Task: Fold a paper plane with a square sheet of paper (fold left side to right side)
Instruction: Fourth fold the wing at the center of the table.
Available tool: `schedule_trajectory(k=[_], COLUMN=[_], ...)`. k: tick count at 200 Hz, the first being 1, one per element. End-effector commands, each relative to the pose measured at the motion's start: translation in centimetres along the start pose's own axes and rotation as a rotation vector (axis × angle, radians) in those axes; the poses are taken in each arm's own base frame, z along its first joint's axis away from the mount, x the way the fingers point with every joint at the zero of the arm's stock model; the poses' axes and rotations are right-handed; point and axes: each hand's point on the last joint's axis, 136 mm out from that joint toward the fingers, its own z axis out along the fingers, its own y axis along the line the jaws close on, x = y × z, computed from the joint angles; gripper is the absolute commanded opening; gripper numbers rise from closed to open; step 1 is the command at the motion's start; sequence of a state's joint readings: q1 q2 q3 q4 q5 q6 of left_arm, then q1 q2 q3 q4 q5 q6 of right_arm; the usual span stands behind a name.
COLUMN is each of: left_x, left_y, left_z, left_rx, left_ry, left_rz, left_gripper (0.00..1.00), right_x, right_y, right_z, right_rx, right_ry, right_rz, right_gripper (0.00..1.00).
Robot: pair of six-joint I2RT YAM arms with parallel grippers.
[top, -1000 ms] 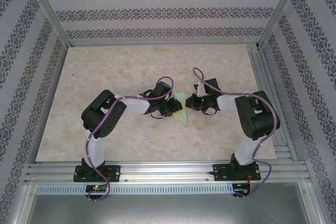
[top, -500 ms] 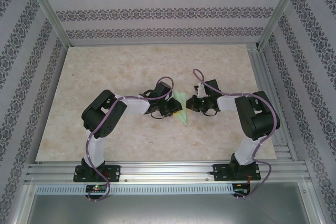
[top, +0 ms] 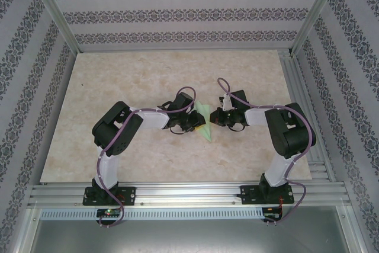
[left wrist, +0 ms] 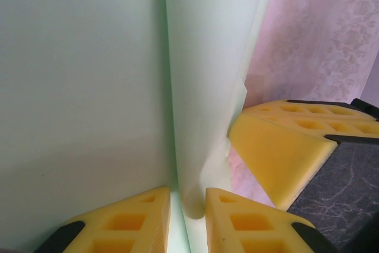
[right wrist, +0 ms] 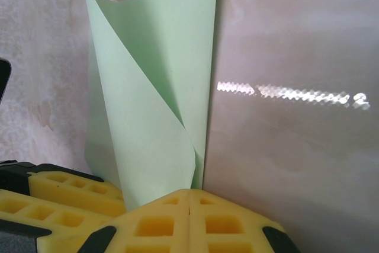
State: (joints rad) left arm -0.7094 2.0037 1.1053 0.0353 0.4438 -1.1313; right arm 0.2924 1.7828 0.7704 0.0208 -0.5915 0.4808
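The beige marbled table (top: 148,75) sat inside patterned walls and an aluminium frame. The thin, pale mint-green sheet of paper (top: 205,124) lay near the table's middle, directly between the two arms. Seen from the top camera, its long axis ran from the far edge toward the near edge, narrowing to a point at the near end. The left gripper (top: 194,124) touched it from the left and the right gripper (top: 217,119) from the right, so neither arm was nearer. In the left wrist view the yellow foam fingers (left wrist: 121,220) of the left gripper (left wrist: 187,197) had closed to a slim gap. A rounded fold of the sheet (left wrist: 89,87) lay loose in that gap. In the right wrist view the right gripper (right wrist: 189,197) had its jaws pressed flat together. The lower end of the sheet (right wrist: 160,87) ran down into their seam and the paper curled upright above them, so it seemed clamped there. The fold would probably turn on the left gripper carrying its side rightward across that axis.
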Motion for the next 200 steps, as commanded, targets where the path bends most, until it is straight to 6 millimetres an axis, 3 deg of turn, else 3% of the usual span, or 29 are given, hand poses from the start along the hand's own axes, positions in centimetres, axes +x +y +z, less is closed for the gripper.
schedule_trajectory(k=[1, 61, 82, 112, 142, 200], left_x=[1.3, 0.1, -0.3, -0.6, -1.4, -2.8], left_y=[1.0, -2.5, -2.9, -4.2, -5.0, -3.2], left_z=[0.3, -3.5, -4.2, -3.4, -2.3, -0.3], left_rx=[-0.050, 0.008, 0.011, 0.059, 0.074, 0.021], left_ry=[0.034, -0.008, -0.020, 0.002, 0.002, -0.008], left_rz=[0.017, 0.077, 0.090, 0.101, 0.119, 0.086], left_gripper=[0.26, 0.35, 0.31, 0.20, 0.18, 0.16], right_x=[1.1, 1.5, 1.5, 1.5, 1.5, 1.5], right_y=[-1.8, -2.2, -2.1, -2.1, -2.1, -1.8], right_z=[0.4, 0.7, 0.7, 0.7, 0.6, 0.7], right_rx=[0.077, 0.097, 0.098, 0.098, 0.103, 0.100], right_ry=[0.039, 0.064, 0.064, 0.065, 0.065, 0.069], right_rz=[0.006, 0.007, 0.005, 0.003, -0.002, -0.007], right_gripper=[0.05, 0.05, 0.05, 0.05, 0.05, 0.05])
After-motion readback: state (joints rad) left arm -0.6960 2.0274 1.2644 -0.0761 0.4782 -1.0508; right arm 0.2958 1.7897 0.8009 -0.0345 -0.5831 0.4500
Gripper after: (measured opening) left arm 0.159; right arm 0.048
